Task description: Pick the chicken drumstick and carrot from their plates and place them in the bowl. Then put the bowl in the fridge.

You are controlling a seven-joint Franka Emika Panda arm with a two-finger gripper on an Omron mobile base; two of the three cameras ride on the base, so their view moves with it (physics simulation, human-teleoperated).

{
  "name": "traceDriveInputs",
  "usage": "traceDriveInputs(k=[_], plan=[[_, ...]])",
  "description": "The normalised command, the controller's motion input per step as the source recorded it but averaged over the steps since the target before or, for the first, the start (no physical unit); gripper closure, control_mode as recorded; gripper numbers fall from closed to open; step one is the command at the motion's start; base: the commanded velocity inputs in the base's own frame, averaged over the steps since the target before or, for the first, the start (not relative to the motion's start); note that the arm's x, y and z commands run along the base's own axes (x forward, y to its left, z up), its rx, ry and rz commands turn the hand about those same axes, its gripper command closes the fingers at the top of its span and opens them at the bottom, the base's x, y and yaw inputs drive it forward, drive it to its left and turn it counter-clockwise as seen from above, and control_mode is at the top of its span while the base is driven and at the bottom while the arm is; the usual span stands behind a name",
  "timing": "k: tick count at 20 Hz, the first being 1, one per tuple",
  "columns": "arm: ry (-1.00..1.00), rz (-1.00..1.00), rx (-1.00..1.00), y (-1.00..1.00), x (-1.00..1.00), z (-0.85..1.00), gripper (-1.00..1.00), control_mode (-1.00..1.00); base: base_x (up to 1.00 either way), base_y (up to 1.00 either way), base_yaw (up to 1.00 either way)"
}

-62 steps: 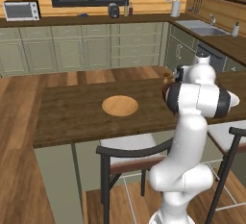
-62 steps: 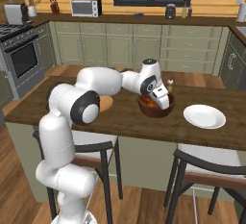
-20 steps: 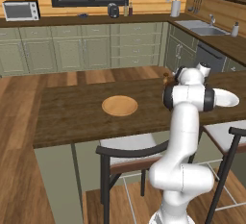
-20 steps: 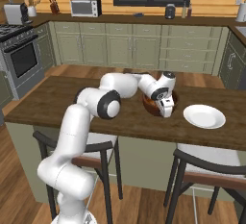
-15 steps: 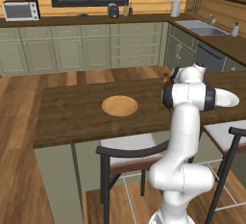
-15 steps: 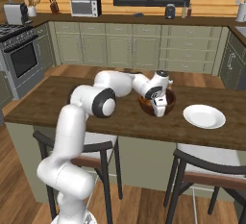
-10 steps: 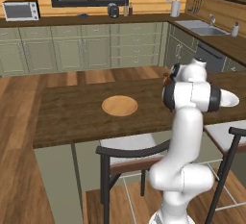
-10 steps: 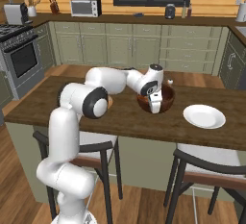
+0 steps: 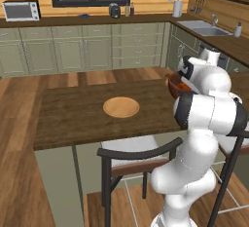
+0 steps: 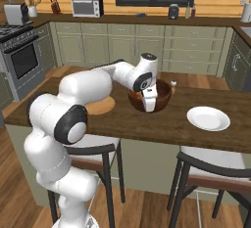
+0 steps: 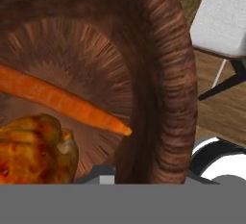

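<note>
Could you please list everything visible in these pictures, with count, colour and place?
bowl: one, dark reddish-brown wood, held in the gripper above the island counter.
carrot: one, bright orange, inside the bowl.
chicken drumstick: one, golden brown, inside the bowl beside the carrot.
wooden plate: one, light tan, on the counter.
white plate: one, white, on the counter to the right of the bowl.
microwave: one, grey, back counter.
gripper: one, at the bowl's rim; it is shut on the rim.

Gripper fingertips hidden behind bowl rim
</note>
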Motion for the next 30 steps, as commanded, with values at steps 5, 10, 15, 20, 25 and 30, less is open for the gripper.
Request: traceDriveInputs(k=[5,10,15,20,25,30], plan=[[-0.01,0.2,0.08,0.59,-1.0,0.77,1.0,-1.0,0.0,0.0,0.0],[-0.21,0.06,0.01,0.77,-1.0,0.74,1.0,-1.0,0.0,0.0,0.0],[-0.08,0.01,0.01,0.64,-1.0,0.73,1.0,-1.0,0.0,0.0,0.0],[-0.01,0.0,0.01,0.2,-1.0,0.74,1.0,-1.0,0.0,0.0,0.0],[0.0,-0.01,0.0,-0.01,-0.99,0.27,1.0,-1.0,0.0,0.0,0.0],[0.0,-0.02,0.0,0.03,-0.48,0.0,1.0,1.0,-0.29,0.15,0.0]])
